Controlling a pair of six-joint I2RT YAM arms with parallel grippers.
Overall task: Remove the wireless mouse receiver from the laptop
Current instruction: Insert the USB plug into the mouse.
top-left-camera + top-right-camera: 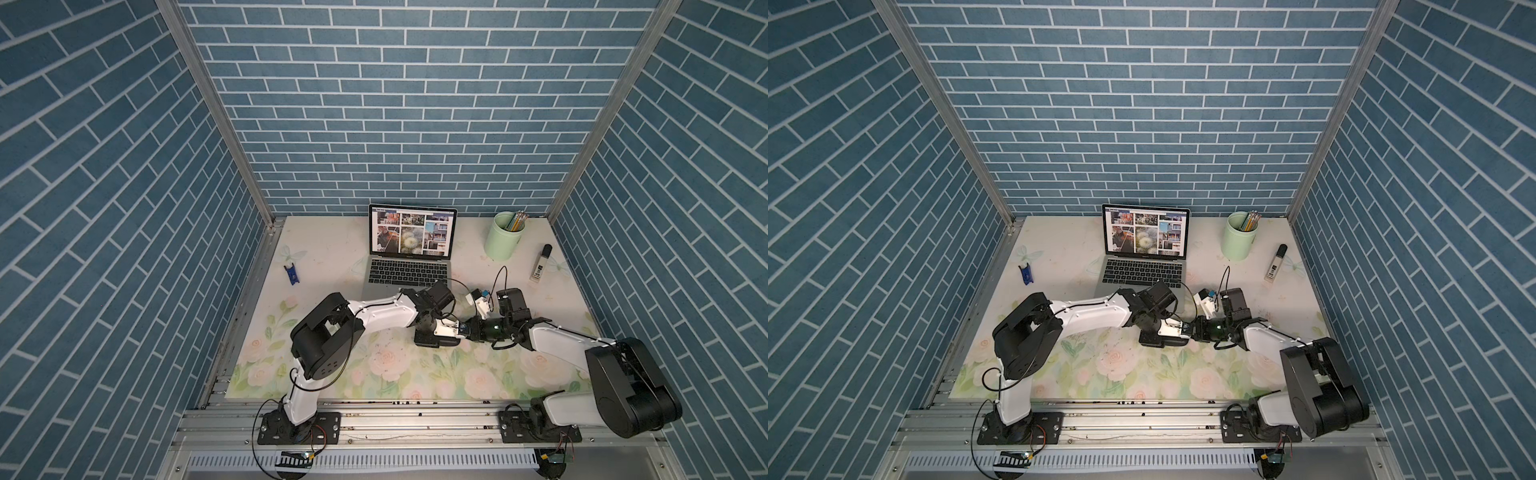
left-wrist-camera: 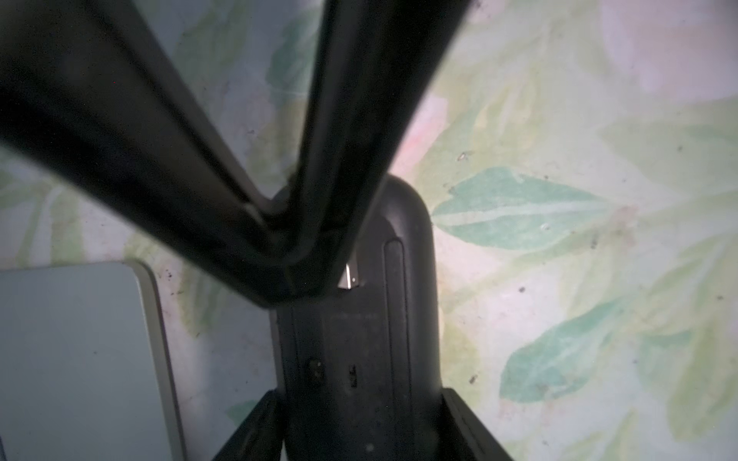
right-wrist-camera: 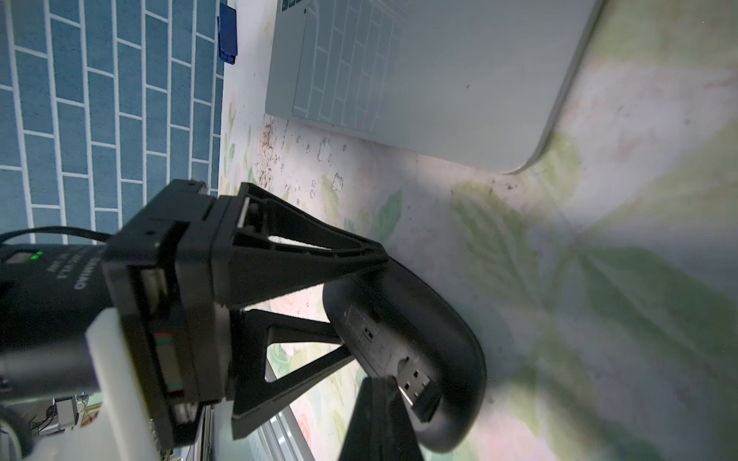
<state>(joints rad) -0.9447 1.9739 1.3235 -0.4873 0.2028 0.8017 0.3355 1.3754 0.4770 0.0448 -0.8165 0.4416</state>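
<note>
We are looking at a robot lab test cell dressed up as a home office. Walls (image 1: 399,124) of printed blue brick paper hang in bare aluminium posts (image 1: 218,112) and box in a small desk (image 1: 324,249) with a flowered cover. On the desk stand a laptop (image 1: 409,266) and a green cup of pencils (image 1: 503,243). A left arm (image 1: 376,312) and a right arm (image 1: 557,338) are bolted to a slotted metal rail (image 1: 415,419) along the desk's front edge.

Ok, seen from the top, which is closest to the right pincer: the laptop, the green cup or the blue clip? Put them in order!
From the right pincer, in a top view:
1. Laptop, close by, toward the back.
2. Green cup, farther back on the right.
3. Blue clip, far across on the left side.
</note>
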